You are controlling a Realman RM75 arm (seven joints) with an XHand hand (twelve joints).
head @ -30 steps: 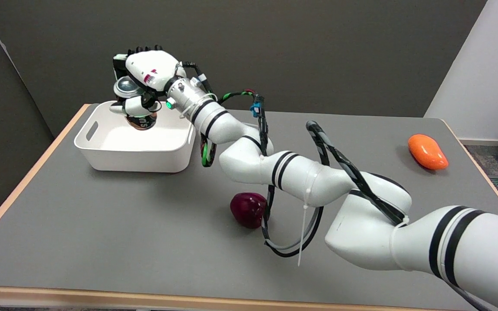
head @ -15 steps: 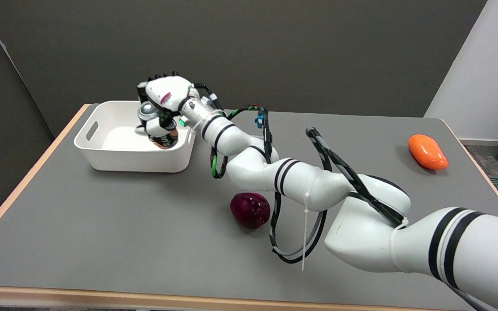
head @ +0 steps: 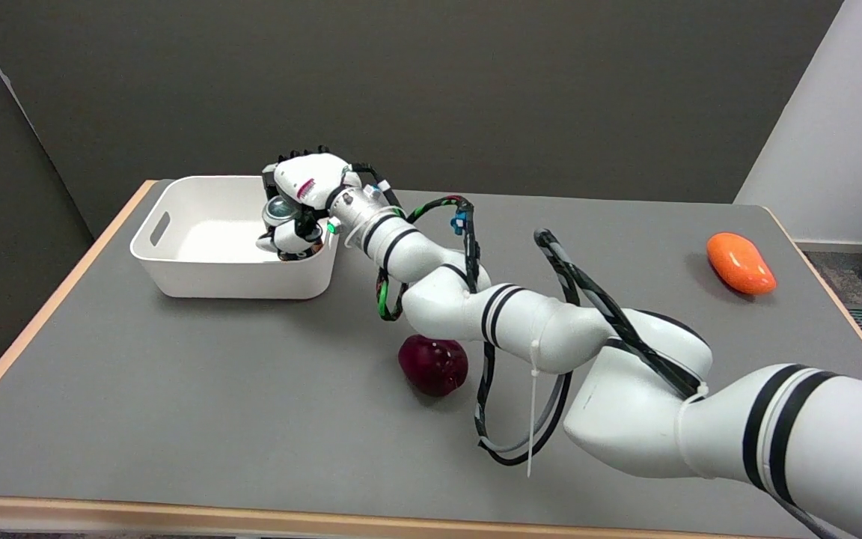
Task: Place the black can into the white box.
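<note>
The right hand (head: 302, 196) holds the black can (head: 281, 213) upright, top up, inside the white box (head: 199, 258).

Soft, even overhead light fills the scene, bright enough to read everything clearly. The grey matte table (head: 176, 389) shows only faint, diffuse shadows beneath the glossy white jointed arm (head: 625, 389). Small highlights glint on the shiny orange oval object (head: 739, 263). Focus is sharp throughout, with no blur.

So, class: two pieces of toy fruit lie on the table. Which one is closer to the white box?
The dark red fruit, lying near the table's middle beneath the arm. The orange fruit lies far off by the right edge.
</note>
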